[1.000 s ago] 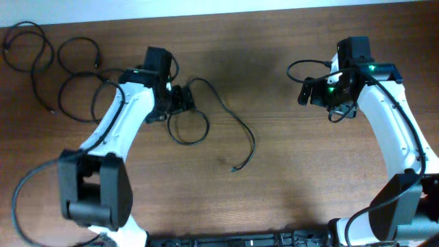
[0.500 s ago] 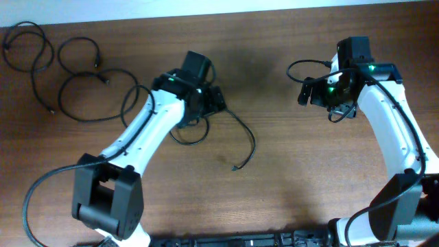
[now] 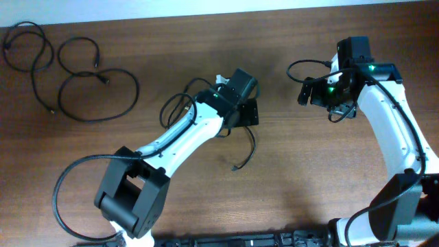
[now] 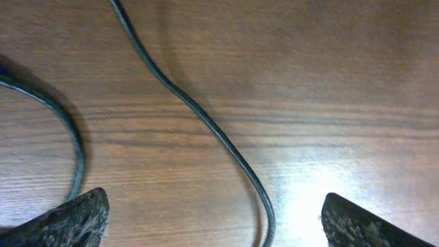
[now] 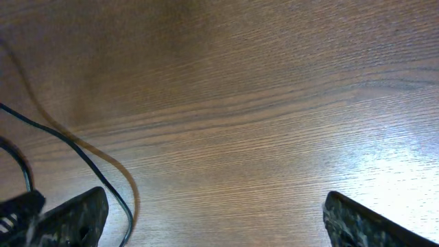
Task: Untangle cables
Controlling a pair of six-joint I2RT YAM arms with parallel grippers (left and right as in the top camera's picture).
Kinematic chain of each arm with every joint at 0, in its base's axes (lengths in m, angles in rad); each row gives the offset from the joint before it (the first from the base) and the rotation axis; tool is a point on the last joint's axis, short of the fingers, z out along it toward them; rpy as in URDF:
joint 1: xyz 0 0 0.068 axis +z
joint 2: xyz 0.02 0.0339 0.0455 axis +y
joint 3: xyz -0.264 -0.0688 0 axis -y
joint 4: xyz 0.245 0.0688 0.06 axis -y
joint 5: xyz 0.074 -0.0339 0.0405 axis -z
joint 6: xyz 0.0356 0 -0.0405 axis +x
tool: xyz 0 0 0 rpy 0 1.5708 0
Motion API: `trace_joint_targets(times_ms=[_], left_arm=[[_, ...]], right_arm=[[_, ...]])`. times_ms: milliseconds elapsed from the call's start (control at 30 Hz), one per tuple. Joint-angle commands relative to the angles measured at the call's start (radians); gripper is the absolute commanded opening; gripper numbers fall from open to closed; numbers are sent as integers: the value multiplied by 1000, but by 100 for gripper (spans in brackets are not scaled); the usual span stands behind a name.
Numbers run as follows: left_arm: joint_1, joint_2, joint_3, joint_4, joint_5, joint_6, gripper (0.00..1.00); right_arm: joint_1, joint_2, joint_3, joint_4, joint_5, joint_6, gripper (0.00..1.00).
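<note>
While the left pincer [image 4: 218, 221] gapes wide, a cable [image 4: 206, 123] lies beneath it.

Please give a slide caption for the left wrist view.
Open left gripper over a black cable on the wooden table.

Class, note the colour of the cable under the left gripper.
The cable is black, clearest in the left wrist view.

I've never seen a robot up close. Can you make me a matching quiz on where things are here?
Things:
1 left gripper
2 right gripper
3 loose cable loops
4 plug

Places:
a far left of the table
b right side
c centre, open over a cable
d lying flat, centre front

Pairs: 1-c, 2-b, 3-a, 4-d
</note>
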Motion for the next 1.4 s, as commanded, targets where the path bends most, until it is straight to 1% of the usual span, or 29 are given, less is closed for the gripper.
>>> trace_joint_targets(times_ms=[0, 33, 67, 100, 133, 233, 300, 367, 433, 533, 633, 667, 700, 733, 767, 800, 867, 933, 967, 1000, 1067, 1100, 1133, 1167, 1200, 1233, 1267, 1333, 1367], left_arm=[[-11, 5, 0, -3, 117, 129, 99], [-11, 5, 0, -3, 166, 199, 99], [-11, 8, 0, -2, 187, 215, 99], [-11, 15, 0, 7, 192, 198, 99], [-13, 34, 0, 33, 199, 124, 99], [-19, 112, 0, 106, 269, 81, 99], [-19, 159, 0, 97, 269, 2, 84], [-19, 179, 0, 77, 269, -52, 72], [-22, 179, 0, 71, 269, -52, 64], [-24, 180, 0, 69, 267, -52, 41], [-27, 180, 0, 65, 257, -52, 38], [-27, 180, 0, 60, 257, -52, 34], [-27, 180, 0, 55, 250, -52, 25], [-27, 180, 0, 45, 238, -51, 11], [-27, 180, 0, 42, 240, -51, 2], [-21, 180, 11, 11, 242, -51, 0], [10, 180, 95, -134, 241, 5, 0], [35, 180, 174, -240, 240, 91, 0], [57, 180, 256, -349, 201, 182, 0], [65, 180, 325, -452, 100, 218, 0], [68, 180, 389, -575, -124, 224, 0], [68, 180, 393, -610, -234, 223, 4], [68, 180, 393, -614, -249, 222, 20], [70, 181, 392, -610, -242, 202, 25], [70, 181, 392, -598, -180, 123, 36], [70, 181, 392, -568, -67, 65, 76], [67, 181, 392, -546, 48, 60, 99], [56, 181, 392, -456, 169, 55, 99], [51, 183, 392, -440, 192, -29, 100]], right_arm=[[-1, -7, 6, 0, 1, 4, 99], [-1, -7, 6, 0, 1, 4, 99], [-1, -7, 6, 0, 1, 4, 99], [-1, -7, 6, 0, 1, 4, 99], [-1, -7, 6, 0, 1, 4, 99], [-1, -7, 6, 0, 1, 4, 99], [-1, -7, 6, 0, 1, 4, 99], [-1, -7, 6, 0, 1, 4, 99], [-1, -7, 6, 0, 1, 4, 99], [-1, -7, 6, 0, 1, 4, 99], [-1, -7, 6, 0, 1, 4, 99], [-1, -7, 6, 0, 1, 4, 99], [-1, -7, 6, 0, 1, 4, 99], [-1, -7, 6, 0, 1, 4, 99], [-1, -7, 6, 1, 1, 4, 98], [-1, -7, 6, 1, 1, 4, 99], [-1, -7, 6, 1, 1, 4, 99], [-1, -7, 6, 0, 1, 4, 99], [-1, -7, 6, 1, 1, 4, 99], [-1, -7, 6, 0, 1, 4, 99], [-1, -7, 6, 0, 1, 4, 99], [-1, -7, 6, 0, 1, 4, 99], [-1, -7, 6, 0, 1, 4, 99], [-1, -7, 6, 0, 1, 4, 99], [-1, -7, 6, 0, 1, 4, 99], [-1, -7, 6, 1, 1, 4, 99], [-1, -7, 6, 0, 1, 4, 99], [-1, -7, 6, 0, 1, 4, 99], [-1, -7, 6, 1, 1, 4, 99]])
